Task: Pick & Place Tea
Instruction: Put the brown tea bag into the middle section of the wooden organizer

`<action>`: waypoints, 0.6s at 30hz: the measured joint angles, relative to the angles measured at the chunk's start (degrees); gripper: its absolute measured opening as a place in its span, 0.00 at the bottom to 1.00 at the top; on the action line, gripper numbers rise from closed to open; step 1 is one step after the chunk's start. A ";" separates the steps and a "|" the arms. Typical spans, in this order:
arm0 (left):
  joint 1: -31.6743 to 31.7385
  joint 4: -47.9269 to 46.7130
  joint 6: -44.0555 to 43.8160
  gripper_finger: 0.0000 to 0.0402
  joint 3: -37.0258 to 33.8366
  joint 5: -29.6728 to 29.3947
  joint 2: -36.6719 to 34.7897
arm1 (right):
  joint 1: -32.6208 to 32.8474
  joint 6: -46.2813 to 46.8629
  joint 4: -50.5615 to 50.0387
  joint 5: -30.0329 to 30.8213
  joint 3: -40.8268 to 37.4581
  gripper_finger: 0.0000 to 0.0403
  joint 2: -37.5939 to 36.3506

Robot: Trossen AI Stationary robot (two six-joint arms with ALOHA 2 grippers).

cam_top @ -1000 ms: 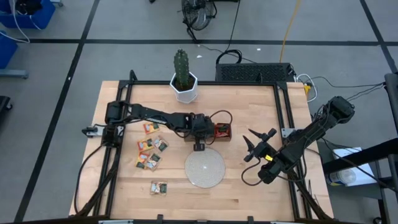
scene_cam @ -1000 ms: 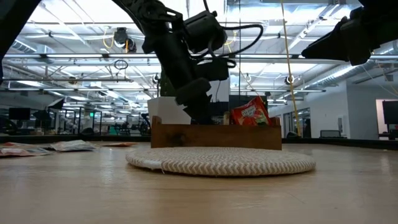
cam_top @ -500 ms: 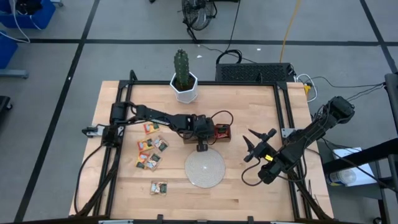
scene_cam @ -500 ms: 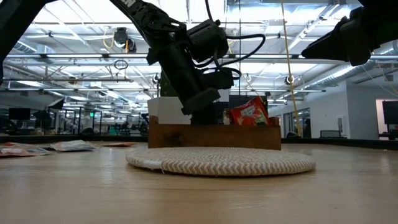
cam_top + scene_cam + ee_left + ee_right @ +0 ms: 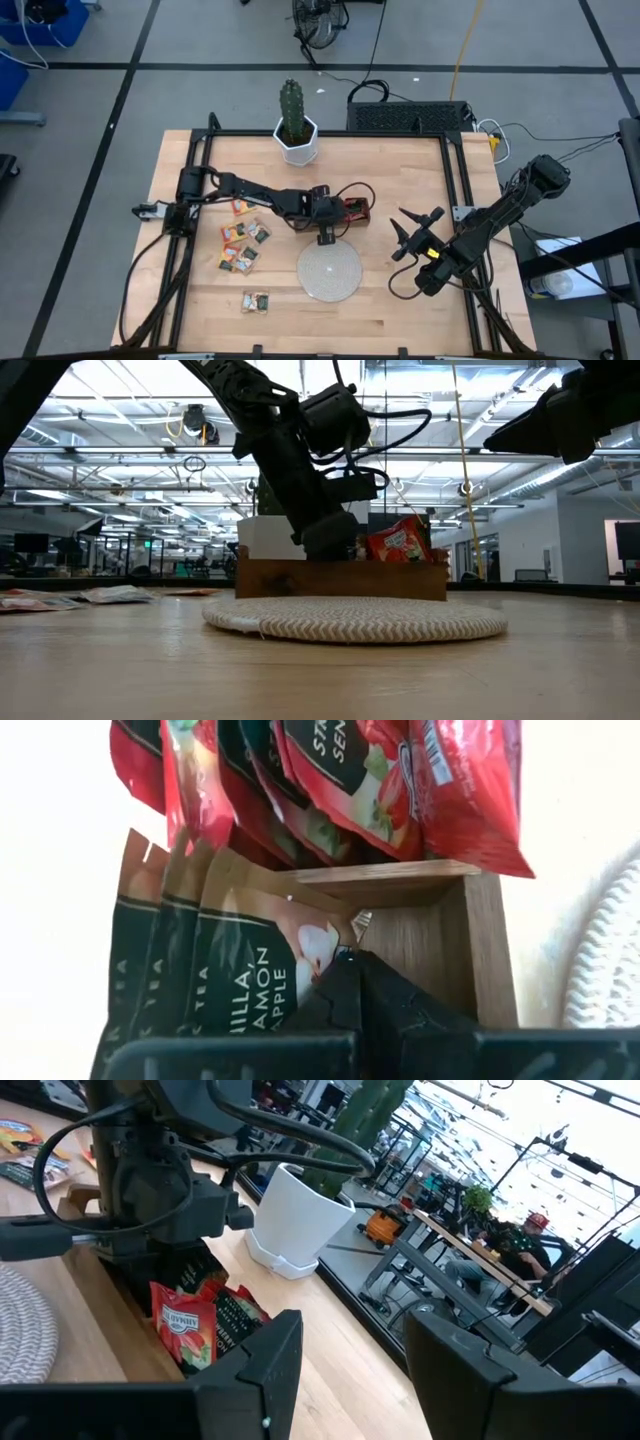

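A brown wooden tray [image 5: 340, 578] stands mid-table, just beyond the round woven disc [image 5: 328, 271]. Red tea sachets [image 5: 400, 790] stand upright in one of its compartments, and dark green ones [image 5: 160, 970] lean together in the one beside it. My left gripper [image 5: 350, 965] is shut and reaches down into that compartment, at the nearest dark sachet [image 5: 255, 970]. In the low view its fingertips are hidden behind the tray wall. My right gripper [image 5: 403, 232] hovers open and level over the table's right part, holding nothing. My left gripper's shut fingertips [image 5: 340, 982] meet the nearest dark sachet at its upper corner [image 5: 325, 945], which seems pinched between them. The fingers slant down from above, from the table's left. The sachet stands leaning in the compartment against the other dark ones; its lower end is out of view.
Several loose tea sachets [image 5: 243, 245] lie on the table left of the tray, and more [image 5: 256, 300] lie toward the near edge. A white pot with a cactus [image 5: 297, 140] stands at the far edge. Cables loop around the left wrist above the tray.
My left gripper has sunk into the tray, staying shut. My right gripper has kept still.
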 joint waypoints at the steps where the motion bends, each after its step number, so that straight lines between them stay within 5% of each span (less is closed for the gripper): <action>1: -0.09 0.00 0.02 0.00 -0.02 -0.29 0.00 | 0.00 0.01 0.02 0.02 0.00 0.40 0.00; 18: -1.99 -1.60 3.06 0.02 -0.28 3.67 -5.11 | 0.00 -1.40 1.37 0.02 0.00 0.40 0.00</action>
